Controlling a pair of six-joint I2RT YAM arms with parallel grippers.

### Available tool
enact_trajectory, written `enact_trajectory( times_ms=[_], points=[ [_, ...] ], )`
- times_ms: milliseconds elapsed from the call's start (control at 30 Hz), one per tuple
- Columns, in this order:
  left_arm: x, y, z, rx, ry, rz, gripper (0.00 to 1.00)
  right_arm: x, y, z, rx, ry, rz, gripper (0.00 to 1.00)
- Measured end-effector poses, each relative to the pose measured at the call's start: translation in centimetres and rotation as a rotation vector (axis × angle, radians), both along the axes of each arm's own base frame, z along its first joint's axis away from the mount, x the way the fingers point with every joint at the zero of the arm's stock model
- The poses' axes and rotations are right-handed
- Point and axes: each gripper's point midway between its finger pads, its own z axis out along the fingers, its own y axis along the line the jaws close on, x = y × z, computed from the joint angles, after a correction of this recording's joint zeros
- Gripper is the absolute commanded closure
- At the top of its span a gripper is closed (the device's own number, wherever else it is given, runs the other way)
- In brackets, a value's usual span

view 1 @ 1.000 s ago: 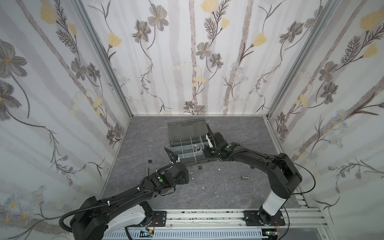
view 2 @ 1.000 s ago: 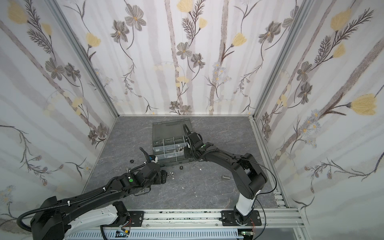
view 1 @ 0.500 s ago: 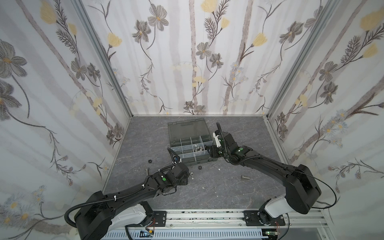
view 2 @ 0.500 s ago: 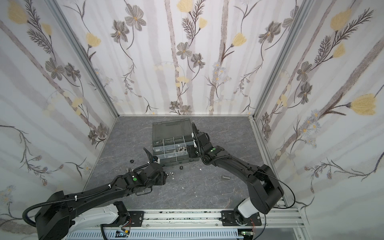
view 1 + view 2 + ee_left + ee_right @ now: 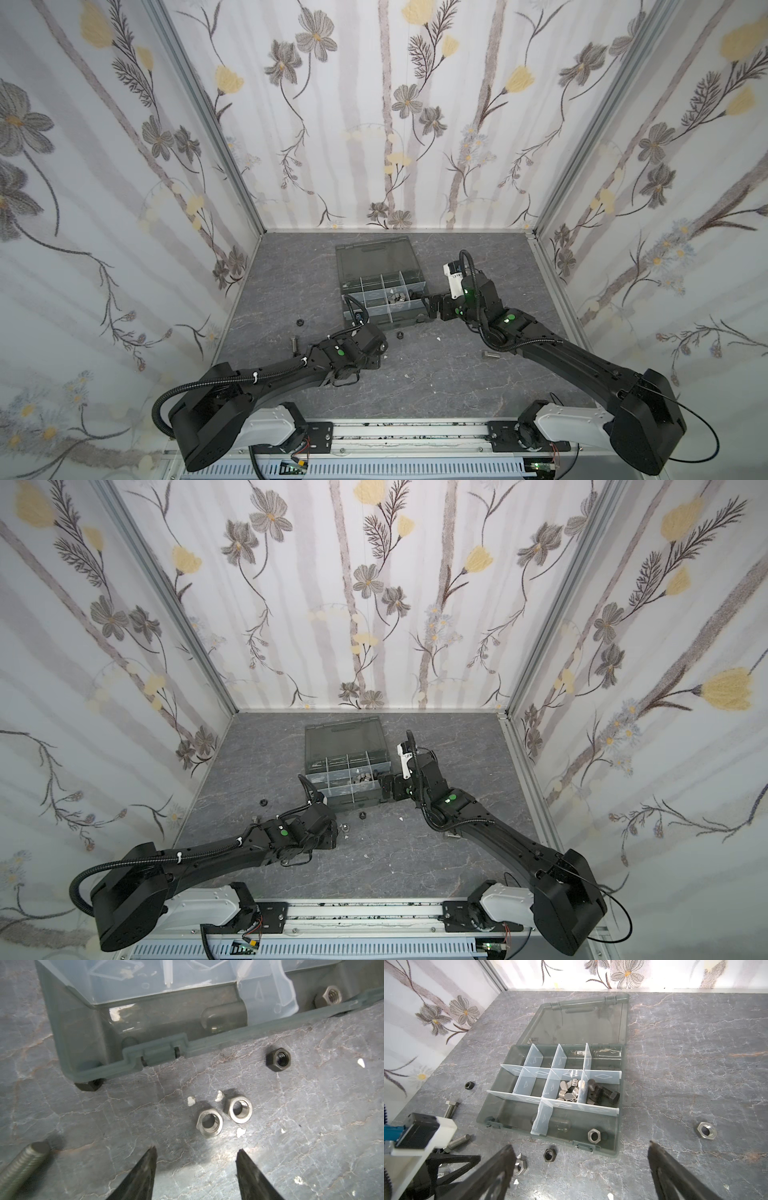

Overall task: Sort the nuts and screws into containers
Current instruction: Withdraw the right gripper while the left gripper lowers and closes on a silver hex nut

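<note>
Your left gripper: jaws half apart, empty. Two silver nuts: flat, just ahead of its tips; nearer it than your right gripper.

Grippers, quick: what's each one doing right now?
Left gripper: open, empty, just short of two silver nuts.
Right gripper: open wide, empty.

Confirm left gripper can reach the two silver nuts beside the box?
Probably yes. The left gripper is open and points at the silver nuts, with only bare table between. They lie almost touching, so taking just one may be fiddly.
</note>
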Motion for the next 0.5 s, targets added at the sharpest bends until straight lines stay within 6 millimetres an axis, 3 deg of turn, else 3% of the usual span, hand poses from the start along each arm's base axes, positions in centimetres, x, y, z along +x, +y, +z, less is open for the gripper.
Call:
enact_trajectory(
  times_ms=[500],
  points=[
    [0.7, -0.8, -2.5, 0.087, 0.051, -0.008, 0.47, 0.0, -2.1, -0.3, -0.003, -0.012, -0.05, 0.0]
  ],
)
